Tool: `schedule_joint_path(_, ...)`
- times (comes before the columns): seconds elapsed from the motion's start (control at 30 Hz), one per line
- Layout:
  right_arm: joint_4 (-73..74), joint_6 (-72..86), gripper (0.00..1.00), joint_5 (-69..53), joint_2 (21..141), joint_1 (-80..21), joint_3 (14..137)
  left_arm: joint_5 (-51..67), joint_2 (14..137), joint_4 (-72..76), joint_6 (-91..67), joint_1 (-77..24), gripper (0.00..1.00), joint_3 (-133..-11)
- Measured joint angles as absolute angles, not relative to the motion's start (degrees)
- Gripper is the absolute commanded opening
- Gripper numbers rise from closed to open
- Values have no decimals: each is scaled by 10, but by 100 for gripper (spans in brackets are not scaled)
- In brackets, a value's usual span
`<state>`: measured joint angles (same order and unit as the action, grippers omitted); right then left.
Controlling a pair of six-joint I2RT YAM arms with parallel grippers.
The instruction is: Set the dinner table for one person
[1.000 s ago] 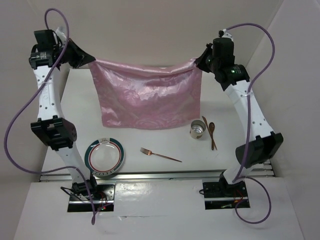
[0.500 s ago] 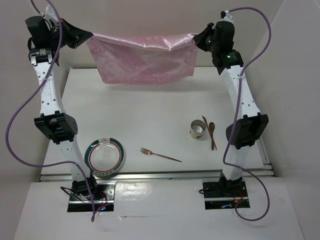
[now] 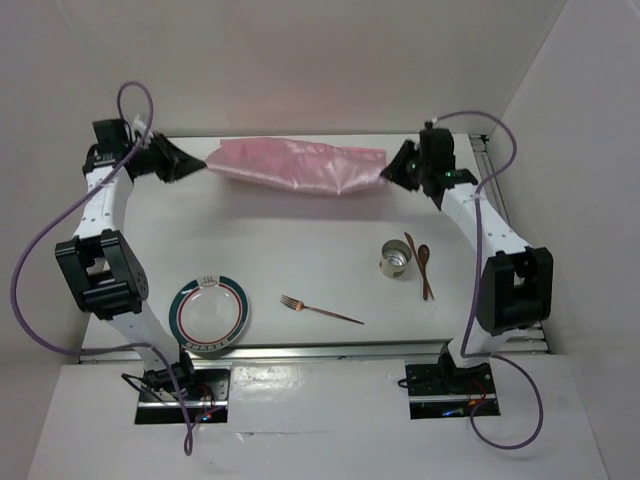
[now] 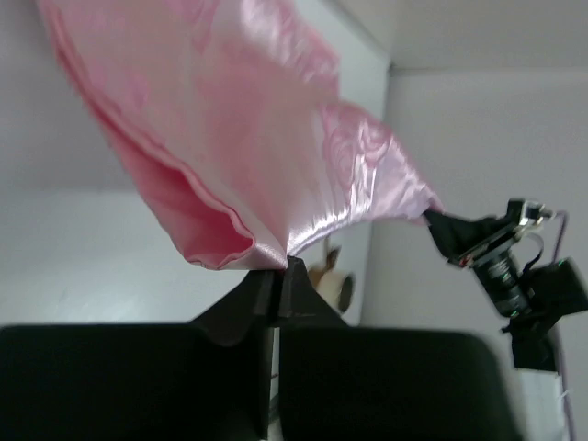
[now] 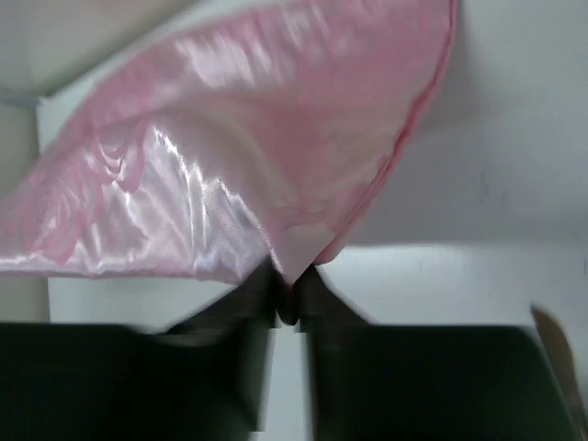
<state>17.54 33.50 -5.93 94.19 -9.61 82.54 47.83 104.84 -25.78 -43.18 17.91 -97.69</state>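
1. Left end effector (image 4: pixel 278 273): jaws pressed together, pinching one corner of the pink satin cloth (image 3: pixel 295 165). Right end effector (image 5: pixel 288 303): likewise closed on the opposite corner.
2. The cloth hangs between the two end effectors, along the far edge of the desk (image 3: pixel 300 225), sagging and folded on itself. You cannot tell from the top view whether its lower fold touches the desk.
3. Handling judgement, cloth: light, limp and glossy, so likely slippery in a two-finger pinch. Take hold at the hemmed corners, as now; a grip on the mid-panel would probably bunch it.
4. Handling judgement, desk: a rigid, flat, white top with rails on the near and right edges. You lay things on it; you do not grasp it. It sits directly ahead of both arm bases and fills most of the top view.
5. Outward, toward the near edge: plate (image 3: pixel 208 316) near the near-left corner, fork (image 3: pixel 320 310) mid-edge, cup (image 3: pixel 396 259) and two wooden utensils (image 3: pixel 425 262) on the right side.
6. Writing: the plate rim carries small lettering, too small to read. No other labels are visible.
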Motion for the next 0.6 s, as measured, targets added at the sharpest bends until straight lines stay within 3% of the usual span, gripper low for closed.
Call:
schedule_joint_path(0.07, 178, 344, 69, -79, 910, -96, 746, 471, 1012, -293, -394, 178, 61, -902)
schedule_joint_path(0.13, 192, 350, 88, -93, 878, -96, 679, 454, 981, -337, -363, 177, 85, -851)
schedule_joint_path(0.33, 237, 341, 84, -76, 817, -97, 633, 372, 940, -436, -313, 179, 87, -842)
schedule_joint_path(0.47, 241, 318, 54, -70, 822, -97, 688, 317, 951, -458, -298, 159, 58, -908)
schedule_joint_path(0.5, 239, 313, 42, -74, 838, -98, 714, 308, 961, -457, -296, 147, 32, -930)
schedule_joint_path(0.6, 240, 300, 17, -87, 908, -103, 797, 288, 1004, -446, -291, 109, 5, -978)
